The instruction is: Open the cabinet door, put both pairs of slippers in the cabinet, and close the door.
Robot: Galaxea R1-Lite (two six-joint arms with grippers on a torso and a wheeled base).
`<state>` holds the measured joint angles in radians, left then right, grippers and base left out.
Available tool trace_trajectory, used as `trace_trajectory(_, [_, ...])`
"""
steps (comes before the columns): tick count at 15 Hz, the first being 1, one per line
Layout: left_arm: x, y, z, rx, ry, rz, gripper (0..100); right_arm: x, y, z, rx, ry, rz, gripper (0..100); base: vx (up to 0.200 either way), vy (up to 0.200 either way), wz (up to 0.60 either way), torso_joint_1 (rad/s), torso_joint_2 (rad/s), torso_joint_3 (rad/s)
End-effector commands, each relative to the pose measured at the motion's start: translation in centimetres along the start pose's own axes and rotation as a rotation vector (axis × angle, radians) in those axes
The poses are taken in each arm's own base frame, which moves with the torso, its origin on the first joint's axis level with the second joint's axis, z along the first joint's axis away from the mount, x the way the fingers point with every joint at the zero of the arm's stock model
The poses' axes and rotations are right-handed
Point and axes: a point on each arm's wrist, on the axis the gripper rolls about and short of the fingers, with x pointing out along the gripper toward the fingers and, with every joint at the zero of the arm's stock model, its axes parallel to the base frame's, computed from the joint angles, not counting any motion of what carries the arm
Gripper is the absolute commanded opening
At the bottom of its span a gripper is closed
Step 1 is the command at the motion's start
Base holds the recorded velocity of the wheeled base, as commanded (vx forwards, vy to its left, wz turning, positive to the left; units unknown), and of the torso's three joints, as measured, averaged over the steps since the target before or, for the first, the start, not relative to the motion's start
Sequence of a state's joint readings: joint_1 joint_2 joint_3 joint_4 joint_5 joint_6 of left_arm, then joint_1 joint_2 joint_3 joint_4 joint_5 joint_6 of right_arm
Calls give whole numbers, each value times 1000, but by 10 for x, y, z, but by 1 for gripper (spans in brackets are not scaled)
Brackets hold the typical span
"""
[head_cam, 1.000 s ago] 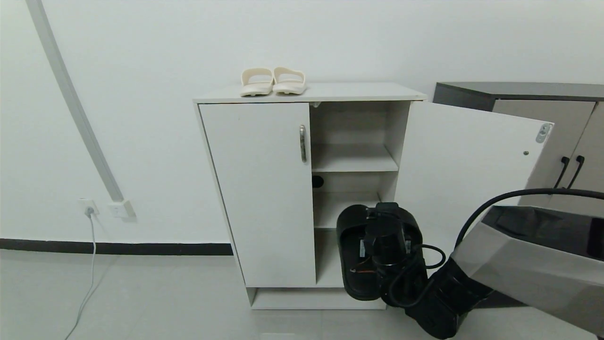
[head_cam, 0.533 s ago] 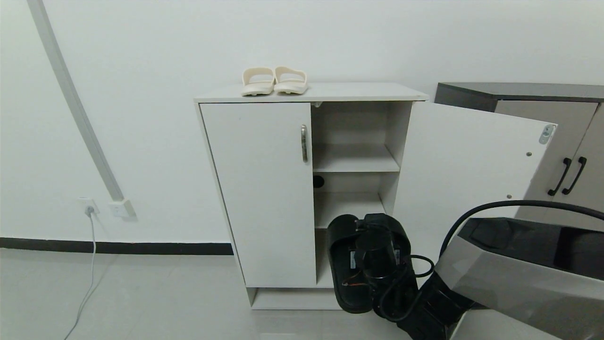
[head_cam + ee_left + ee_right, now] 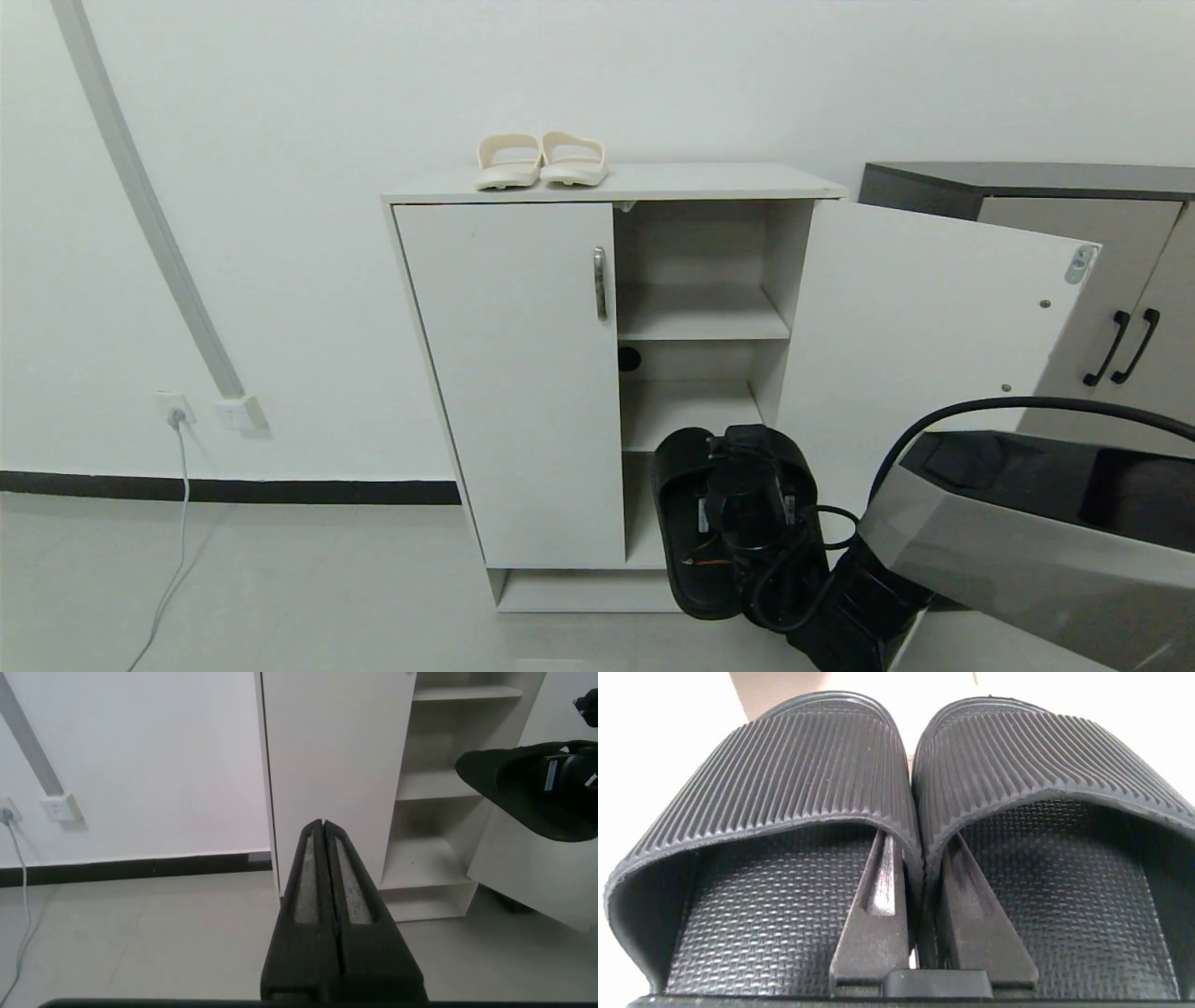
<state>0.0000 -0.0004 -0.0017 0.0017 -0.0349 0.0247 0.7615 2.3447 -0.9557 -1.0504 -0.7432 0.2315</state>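
Right pincer (image 3: 917, 873), pinching the black slippers (image 3: 686, 523) together, has dipped level with the bottom shelf (image 3: 639, 537) of the cabinet (image 3: 509, 373), so pair one's nearly in, and the beige slippers (image 3: 541, 161) up top come next.

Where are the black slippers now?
In the head view, the black slippers hang in the right gripper, low before the open right half of the cabinet.
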Motion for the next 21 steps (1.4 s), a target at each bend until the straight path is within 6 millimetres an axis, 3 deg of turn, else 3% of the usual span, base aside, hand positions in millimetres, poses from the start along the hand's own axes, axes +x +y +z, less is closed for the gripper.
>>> trace_trajectory(1, [0, 0, 0, 1, 2, 0, 0, 0, 0, 0, -2, 0, 0, 0, 0, 0, 0, 0, 0, 0])
trace_trajectory(13, [0, 0, 0, 0, 2, 0, 0, 3, 2, -4, -5, 2, 1, 0, 0, 0, 0, 2, 3, -180])
trace_trajectory(21, [0, 0, 0, -5, 0, 1, 0, 27, 6, -12, 40, -124, -17, 0, 0, 0, 0, 3, 1, -157])
